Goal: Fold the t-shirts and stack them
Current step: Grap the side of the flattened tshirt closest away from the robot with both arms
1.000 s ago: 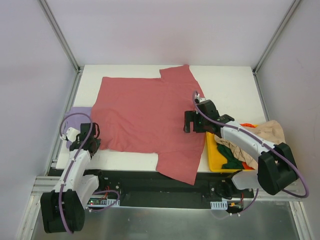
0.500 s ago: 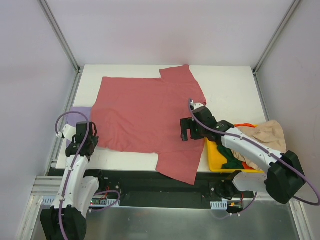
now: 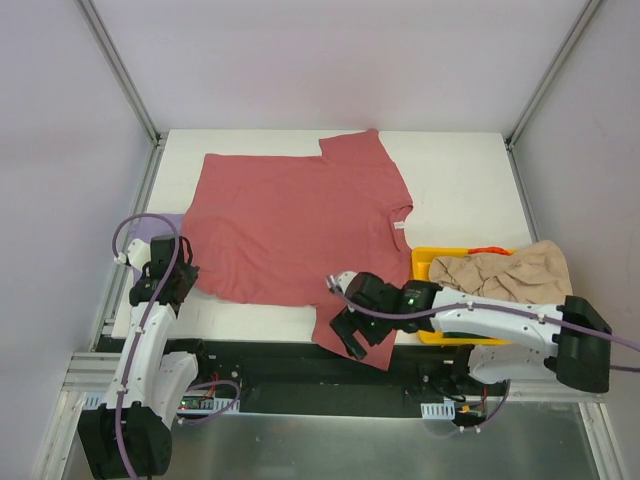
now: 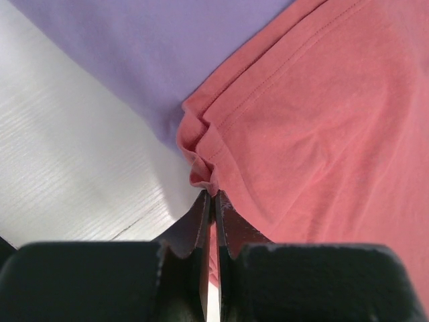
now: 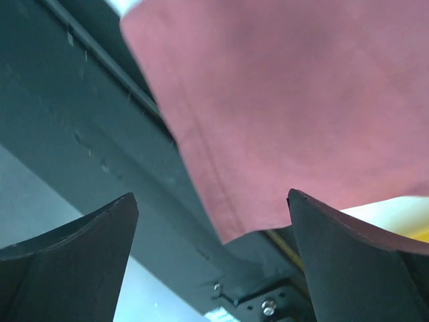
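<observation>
The large pink-red t-shirt (image 3: 290, 225) lies spread flat on the white table. One sleeve (image 3: 360, 330) hangs over the near edge. My left gripper (image 3: 172, 280) is shut on the shirt's near-left hem corner. The left wrist view shows the fabric (image 4: 322, 114) bunched at my fingertips (image 4: 213, 196). A lavender t-shirt (image 3: 150, 225) lies under that corner and also shows in the left wrist view (image 4: 167, 60). My right gripper (image 3: 347, 335) is open at the hanging sleeve. In the right wrist view the sleeve (image 5: 281, 100) hangs between my wide-apart jaws (image 5: 211, 196), and they do not hold it.
A yellow bin (image 3: 424, 268) stands at the near right with a beige t-shirt (image 3: 510, 272) heaped on it and a bit of orange cloth (image 3: 490, 249) behind. The black frame rail (image 5: 80, 134) runs below the table's near edge.
My right gripper has swung from the shirt's right side down to the sleeve hanging off the near edge. My left gripper has shifted slightly, still at the hem corner.
</observation>
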{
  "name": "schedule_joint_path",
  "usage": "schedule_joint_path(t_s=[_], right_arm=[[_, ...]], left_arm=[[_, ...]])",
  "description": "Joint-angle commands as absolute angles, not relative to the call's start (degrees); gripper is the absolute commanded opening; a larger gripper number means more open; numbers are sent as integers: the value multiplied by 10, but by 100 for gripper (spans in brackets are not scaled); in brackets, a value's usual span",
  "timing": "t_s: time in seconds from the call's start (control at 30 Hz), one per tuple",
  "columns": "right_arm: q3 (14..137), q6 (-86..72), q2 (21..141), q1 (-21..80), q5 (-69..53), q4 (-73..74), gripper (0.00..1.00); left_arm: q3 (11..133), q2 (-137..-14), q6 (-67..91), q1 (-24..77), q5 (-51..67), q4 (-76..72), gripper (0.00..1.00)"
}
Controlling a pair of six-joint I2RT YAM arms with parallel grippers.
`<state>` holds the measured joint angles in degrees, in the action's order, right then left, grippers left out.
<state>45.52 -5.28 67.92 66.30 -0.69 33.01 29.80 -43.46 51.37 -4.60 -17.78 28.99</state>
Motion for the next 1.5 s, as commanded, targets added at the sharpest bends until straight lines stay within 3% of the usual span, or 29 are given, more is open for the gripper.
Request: schedule_joint_path(t_s=[0.0, 0.37, 0.57, 0.67, 0.9, 1.1, 1.47], right_arm=[[451, -93, 723, 738, -30, 411, 94], [419, -149, 776, 751, -14, 441, 68], [409, -144, 812, 751, -23, 426, 65], [410, -148, 825, 751, -4, 425, 55], [433, -155, 813, 745, 62, 429, 0], [460, -149, 737, 716, 120, 463, 0], [547, -69, 667, 551, 118, 452, 0]], left_arm=[[316, -436, 500, -51, -171, 287, 0], [311, -424, 500, -51, -172, 287, 0], [312, -425, 502, -51, -175, 286, 0], [312, -425, 504, -50, -178, 287, 0], [318, -427, 501, -51, -178, 287, 0], [334, -433, 491, -50, -171, 287, 0], [399, -486, 497, -51, -198, 292, 0]])
